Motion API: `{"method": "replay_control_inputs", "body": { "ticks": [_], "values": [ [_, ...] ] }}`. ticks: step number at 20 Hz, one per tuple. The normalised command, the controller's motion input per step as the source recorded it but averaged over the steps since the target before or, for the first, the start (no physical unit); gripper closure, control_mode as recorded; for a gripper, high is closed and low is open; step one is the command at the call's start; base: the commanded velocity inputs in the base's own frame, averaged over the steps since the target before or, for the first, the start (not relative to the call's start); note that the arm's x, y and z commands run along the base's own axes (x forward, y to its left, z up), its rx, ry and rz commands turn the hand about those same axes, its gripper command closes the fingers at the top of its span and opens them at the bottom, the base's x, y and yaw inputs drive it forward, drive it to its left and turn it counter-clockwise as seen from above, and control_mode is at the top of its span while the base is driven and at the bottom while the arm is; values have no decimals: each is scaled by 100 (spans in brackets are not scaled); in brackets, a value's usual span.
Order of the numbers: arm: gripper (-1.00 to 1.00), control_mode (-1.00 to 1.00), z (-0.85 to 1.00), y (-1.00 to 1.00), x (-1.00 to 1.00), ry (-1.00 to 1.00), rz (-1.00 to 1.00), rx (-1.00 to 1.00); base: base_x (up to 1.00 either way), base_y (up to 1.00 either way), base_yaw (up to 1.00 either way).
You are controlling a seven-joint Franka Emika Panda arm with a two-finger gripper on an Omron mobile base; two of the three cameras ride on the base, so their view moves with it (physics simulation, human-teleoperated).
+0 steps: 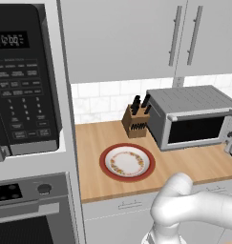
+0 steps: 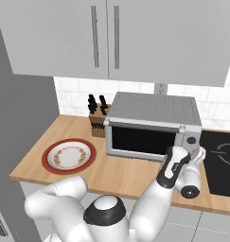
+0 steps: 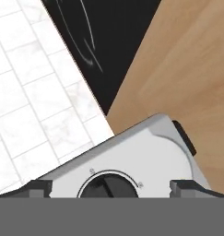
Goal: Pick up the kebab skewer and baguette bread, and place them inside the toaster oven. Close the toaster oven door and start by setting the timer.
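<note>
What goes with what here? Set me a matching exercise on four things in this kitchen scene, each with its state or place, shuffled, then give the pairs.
Things:
1. toaster oven door
2. knife block
3. gripper
4. plate

States or places:
A. open, facing a round knob on the oven's front
B. shut
C. red-rimmed, bare of food, furthest left of the four
D. standing just left of the toaster oven, handles up

Pairs: 1-B, 2-D, 3-A, 4-C
</note>
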Motion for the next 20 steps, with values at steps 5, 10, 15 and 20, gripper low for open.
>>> {"method": "replay_control_inputs", "body": {
  "ticks": [5,10,15,20],
  "values": [
    [-100,-100,-4,-6,37,0,0,0,0,0,0],
    [-100,-100,-3,-1,14,0,0,0,0,0,0],
    [-100,-100,-4,5,0,0,0,0,0,0,0],
    [-100,-100,0,3,4,0,0,0,0,0,0]
  ]
}}
